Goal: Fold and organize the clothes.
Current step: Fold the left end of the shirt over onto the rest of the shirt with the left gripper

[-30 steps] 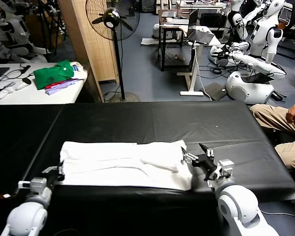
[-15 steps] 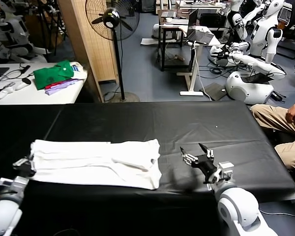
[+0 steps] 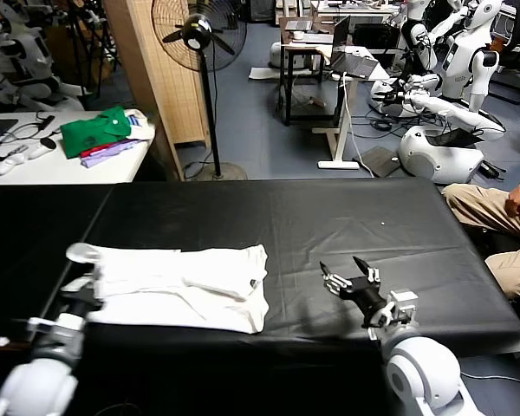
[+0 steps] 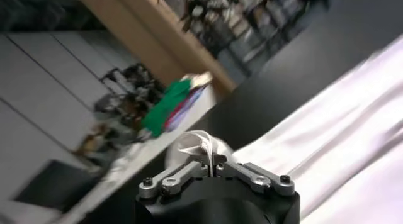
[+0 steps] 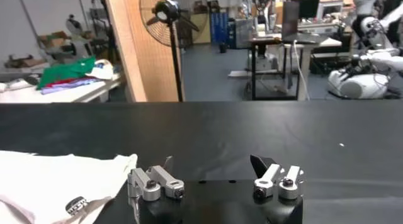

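White T-shirt (image 3: 184, 287): soft cotton, rumpled and partly folded, lying on the left half of the matte black table (image 3: 347, 217). Left gripper (image 3: 81, 282) is raised at the shirt's left edge, fingers pinched on a lifted fold of fabric, though the wrist view is blurred. Right gripper (image 3: 348, 279) hovers above bare tabletop, fingers spread wide, shirt well apart to its left.

Pedestal fan (image 3: 194, 33), green garment (image 3: 95, 131)
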Tool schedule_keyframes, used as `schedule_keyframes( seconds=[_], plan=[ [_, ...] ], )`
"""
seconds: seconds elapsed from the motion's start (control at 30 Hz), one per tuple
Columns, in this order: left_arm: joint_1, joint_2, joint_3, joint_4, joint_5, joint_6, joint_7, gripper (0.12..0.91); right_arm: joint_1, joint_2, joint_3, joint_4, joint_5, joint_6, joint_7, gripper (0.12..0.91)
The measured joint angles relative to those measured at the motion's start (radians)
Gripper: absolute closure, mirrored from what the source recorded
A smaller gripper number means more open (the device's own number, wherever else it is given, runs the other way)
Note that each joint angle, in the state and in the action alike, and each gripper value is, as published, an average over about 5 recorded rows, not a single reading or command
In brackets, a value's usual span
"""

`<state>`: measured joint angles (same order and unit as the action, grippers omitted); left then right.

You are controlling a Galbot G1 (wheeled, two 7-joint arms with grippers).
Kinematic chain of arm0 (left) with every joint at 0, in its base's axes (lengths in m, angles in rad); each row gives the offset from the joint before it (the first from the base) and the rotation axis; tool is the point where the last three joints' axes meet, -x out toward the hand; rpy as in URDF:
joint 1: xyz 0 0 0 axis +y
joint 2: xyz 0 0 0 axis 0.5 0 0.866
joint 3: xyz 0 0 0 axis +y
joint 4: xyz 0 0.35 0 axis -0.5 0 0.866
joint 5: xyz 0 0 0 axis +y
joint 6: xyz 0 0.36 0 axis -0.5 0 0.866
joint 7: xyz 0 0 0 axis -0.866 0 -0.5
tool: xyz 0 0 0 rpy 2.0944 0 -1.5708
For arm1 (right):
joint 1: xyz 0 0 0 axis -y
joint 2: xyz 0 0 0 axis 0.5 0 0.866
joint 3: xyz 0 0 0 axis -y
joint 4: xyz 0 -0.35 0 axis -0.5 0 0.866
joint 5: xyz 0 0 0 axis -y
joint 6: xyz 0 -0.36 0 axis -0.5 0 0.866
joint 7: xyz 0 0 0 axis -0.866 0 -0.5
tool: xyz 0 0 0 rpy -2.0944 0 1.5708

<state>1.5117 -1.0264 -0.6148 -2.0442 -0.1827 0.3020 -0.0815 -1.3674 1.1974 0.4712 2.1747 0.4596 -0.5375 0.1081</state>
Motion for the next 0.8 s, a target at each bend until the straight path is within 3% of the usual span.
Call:
schedule_keyframes(
  seconds=[0.17, 0.33, 0.6, 0.8],
  plan=[
    [-0.084, -0.07, 0.146, -0.025, -0.196, 0.056, -0.009, 0.884, -0.022, 0.013, 0.027, 0.005, -0.008, -0.002, 0.001, 0.227],
    [-0.149, -0.122, 0.241, -0.036, -0.311, 0.086, -0.029, 0.883, -0.024, 0.023, 0.033, 0.0, -0.016, -0.003, 0.002, 0.227],
    [-0.193, -0.185, 0.308, -0.042, -0.419, 0.103, -0.03, 0.883, -0.007, 0.036, 0.024, -0.022, -0.02, -0.009, 0.006, 0.227],
    [-0.2, -0.214, 0.342, -0.021, -0.378, 0.094, -0.03, 0.883, 0.001, 0.039, 0.017, -0.033, -0.021, -0.009, 0.005, 0.227]
  ],
)
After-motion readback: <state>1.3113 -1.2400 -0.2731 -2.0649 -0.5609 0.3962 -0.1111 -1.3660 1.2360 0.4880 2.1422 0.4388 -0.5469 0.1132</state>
